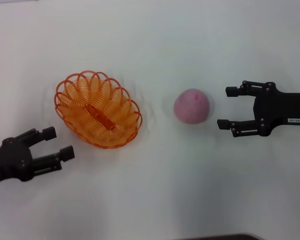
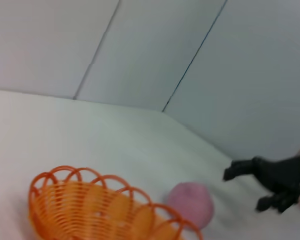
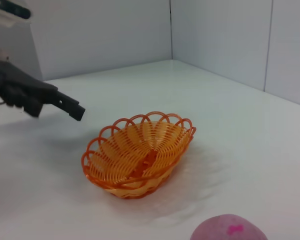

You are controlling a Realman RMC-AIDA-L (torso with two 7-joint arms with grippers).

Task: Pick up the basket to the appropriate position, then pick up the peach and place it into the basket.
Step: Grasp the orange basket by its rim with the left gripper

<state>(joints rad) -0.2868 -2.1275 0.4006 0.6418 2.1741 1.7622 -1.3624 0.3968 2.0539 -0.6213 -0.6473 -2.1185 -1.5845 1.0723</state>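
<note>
The oval orange wire basket (image 1: 98, 110) sits on the white table left of centre, empty; it also shows in the left wrist view (image 2: 95, 207) and the right wrist view (image 3: 138, 153). The pink peach (image 1: 191, 106) lies to its right, apart from it, also seen in the left wrist view (image 2: 191, 203) and at the edge of the right wrist view (image 3: 229, 229). My left gripper (image 1: 57, 143) is open, just off the basket's near left rim. My right gripper (image 1: 227, 107) is open, a short gap to the right of the peach, level with it.
The white table (image 1: 155, 190) extends all round. Pale wall panels (image 3: 220, 40) stand behind the table's far edge. A dark edge (image 1: 220, 237) shows at the bottom of the head view.
</note>
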